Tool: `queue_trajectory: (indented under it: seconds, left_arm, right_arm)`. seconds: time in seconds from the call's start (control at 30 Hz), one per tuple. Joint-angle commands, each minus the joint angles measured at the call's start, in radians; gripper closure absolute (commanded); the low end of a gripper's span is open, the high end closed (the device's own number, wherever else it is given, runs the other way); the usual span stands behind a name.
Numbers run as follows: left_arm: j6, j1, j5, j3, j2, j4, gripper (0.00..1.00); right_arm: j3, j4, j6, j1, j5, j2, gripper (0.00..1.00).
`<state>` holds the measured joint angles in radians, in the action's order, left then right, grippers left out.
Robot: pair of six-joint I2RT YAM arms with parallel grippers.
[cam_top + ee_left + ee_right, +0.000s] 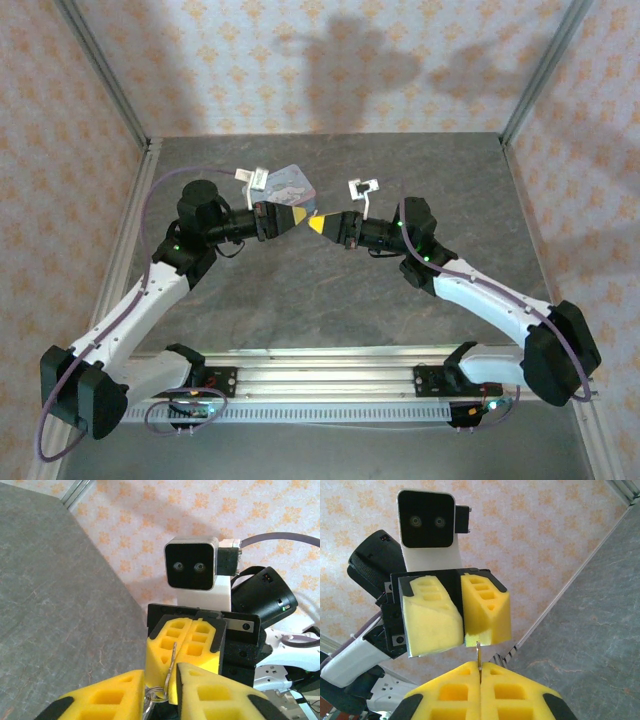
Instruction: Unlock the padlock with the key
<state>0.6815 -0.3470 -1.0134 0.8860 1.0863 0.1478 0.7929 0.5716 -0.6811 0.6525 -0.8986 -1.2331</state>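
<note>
The thin silvery key [478,652] stands edge-on out of my right gripper [480,672], which is shut on it. From the left wrist its blade [173,656] runs out of the right gripper [181,647] down to a small wire ring [156,694]. The ring and a silvery piece sit in the narrow gap of my left gripper [160,686], which is not yet closed on them. Both grippers meet tip to tip in the air over the table's middle, left [304,217] and right [316,226]. The padlock is hidden.
The pastel tin [290,183] lies on the grey table [330,300] just behind the left wrist. Patterned walls and metal frame posts close in the back and sides. An aluminium rail [320,380] runs along the near edge between the arm bases.
</note>
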Motion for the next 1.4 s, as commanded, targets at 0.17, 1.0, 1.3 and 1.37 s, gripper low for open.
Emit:
queue_trajectory:
  seconds: [0.17, 1.0, 1.3, 1.37]
  left_arm:
    - [-0.014, -0.012, -0.023, 0.023, 0.013, 0.027, 0.78]
    - [-0.045, -0.03, -0.019, 0.028, 0.039, -0.002, 0.87]
    - [-0.125, -0.03, -0.036, 0.09, 0.054, -0.108, 0.81]
    - [-0.141, -0.03, -0.043, 0.103, 0.061, -0.131, 0.8]
  right_arm:
    - [0.019, 0.065, 0.008, -0.001, -0.037, -0.015, 1.0]
    - [0.031, 0.084, 0.017, -0.001, -0.053, -0.039, 1.0]
    - [0.103, -0.162, 0.208, 0.007, -0.124, -0.019, 1.0]
    - [0.11, -0.171, 0.213, 0.009, -0.137, -0.022, 1.0]
